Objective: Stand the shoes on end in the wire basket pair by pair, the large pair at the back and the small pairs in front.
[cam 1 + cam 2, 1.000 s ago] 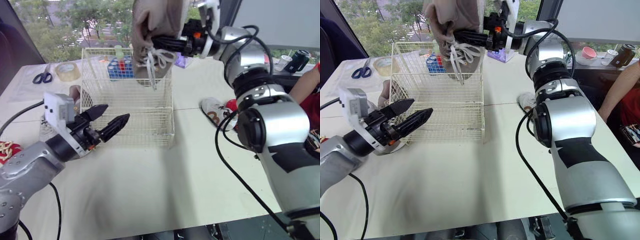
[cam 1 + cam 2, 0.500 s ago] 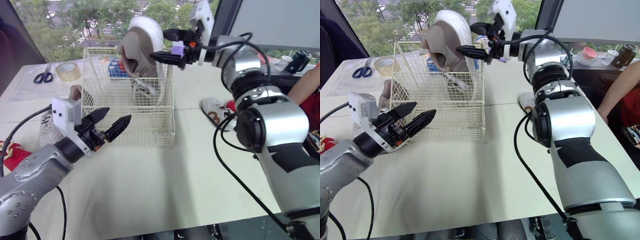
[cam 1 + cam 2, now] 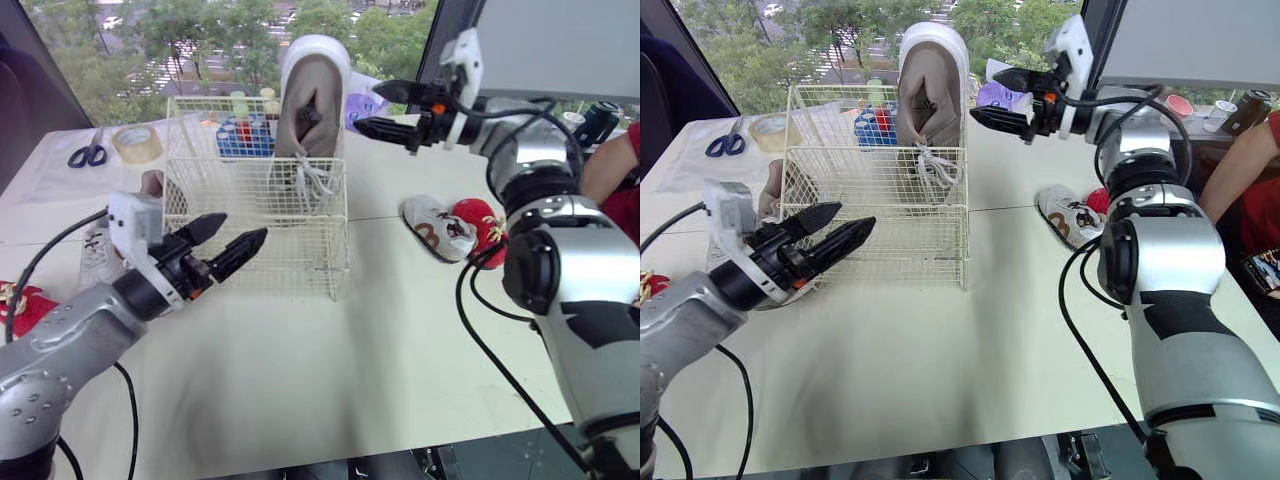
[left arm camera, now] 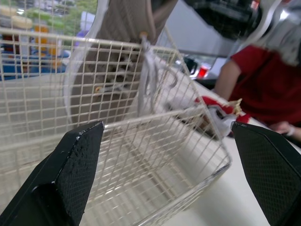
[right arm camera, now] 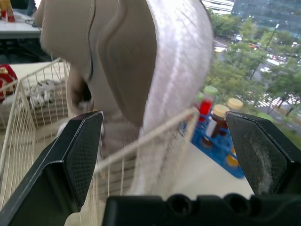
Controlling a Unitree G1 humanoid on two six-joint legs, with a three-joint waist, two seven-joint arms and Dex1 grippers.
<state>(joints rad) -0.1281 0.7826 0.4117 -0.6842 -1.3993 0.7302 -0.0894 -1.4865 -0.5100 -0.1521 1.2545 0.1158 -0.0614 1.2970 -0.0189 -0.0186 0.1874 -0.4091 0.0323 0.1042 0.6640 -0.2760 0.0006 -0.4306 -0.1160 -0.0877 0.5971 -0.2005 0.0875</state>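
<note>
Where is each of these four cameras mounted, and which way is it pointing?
Eye views: both on the head, looking forward and down at the table, basket and upright shoe; left gripper and right gripper show, both open.
Left wrist view: on the left wrist, looking through the basket at the shoe; its fingers show.
Right wrist view: on the right wrist, facing the shoe; its fingers show.
Shared: all show basket and shoe.

On the white tabletop, blue-handled scissors and a tape roll lie at upper left. A blue rack of bottles sits at top centre. A person's red sleeve shows at the right edge.
</note>
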